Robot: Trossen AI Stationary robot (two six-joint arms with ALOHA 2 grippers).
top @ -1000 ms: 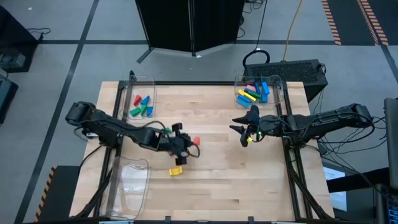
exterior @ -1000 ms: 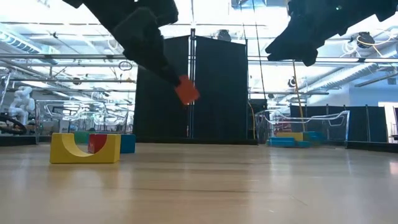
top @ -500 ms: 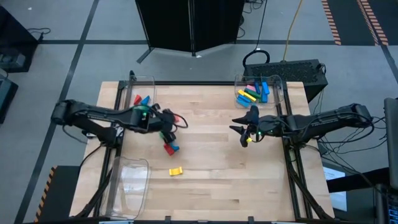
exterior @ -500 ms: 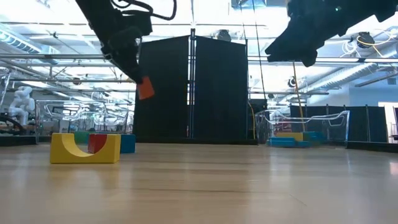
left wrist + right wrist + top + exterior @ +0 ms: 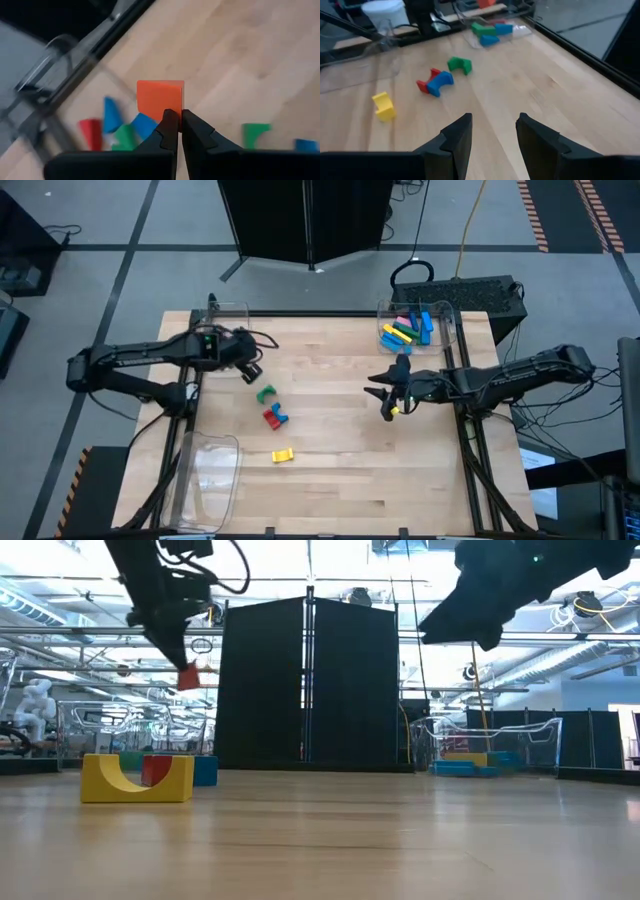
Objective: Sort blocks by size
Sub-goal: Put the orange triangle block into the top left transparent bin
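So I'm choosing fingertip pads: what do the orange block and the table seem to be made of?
The orange block, pinched in the shut left gripper, looks like painted wood or matte plastic: flat, even colour, crisp edges, no grain showing. The table looks like light butcher-block wood with a satin finish: plank seams and grain show.

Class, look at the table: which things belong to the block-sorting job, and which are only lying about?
Belongs to the job:
- small orange block held in the left gripper
- green, red, blue and yellow arch blocks on the table
- clear plastic bins holding blocks
- open right gripper, waiting

Lying about:
- black panel
- yellow cable
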